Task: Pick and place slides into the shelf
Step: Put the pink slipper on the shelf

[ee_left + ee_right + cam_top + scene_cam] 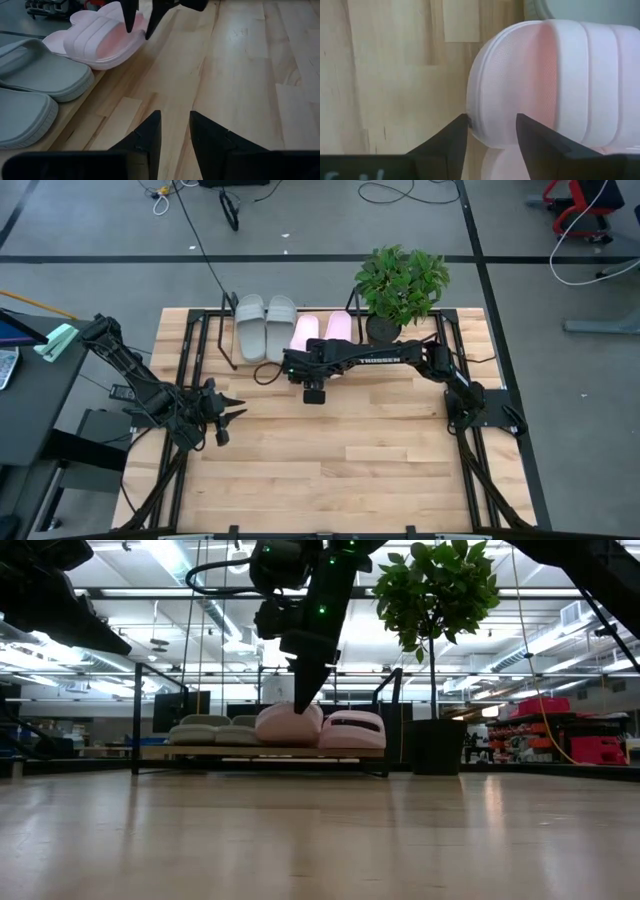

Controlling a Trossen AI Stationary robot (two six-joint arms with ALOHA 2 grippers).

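All the slides lie side by side on the shelf [200,751] at the table's far edge. The two grey-green ones [265,328] are on the left and the two pink ones [338,328] on the right. My right gripper [491,125] is open and slants down onto the left pink slide [290,725]. One fingertip stands beside the edge of its heel [485,100] and the other over the heel's footbed. My left gripper [238,408] waits open over the table's left side, apart from the shelf, and its fingers [175,120] point toward the table's middle. My right gripper reaches the left pink slide's heel edge [472,117] from above, slanting down, with its fingers apart. One fingertip [462,125] sits right at that edge. I cannot tell whether either finger touches the foam. The slide rests on the shelf board.
A potted plant [400,280] stands at the shelf's right end, close behind my right arm. The shelf's thin black uprights [135,715] rise at its ends. Bare wooden tabletop [340,450] stretches from the shelf to the near edge. A desk with objects [20,350] lies left of the table.
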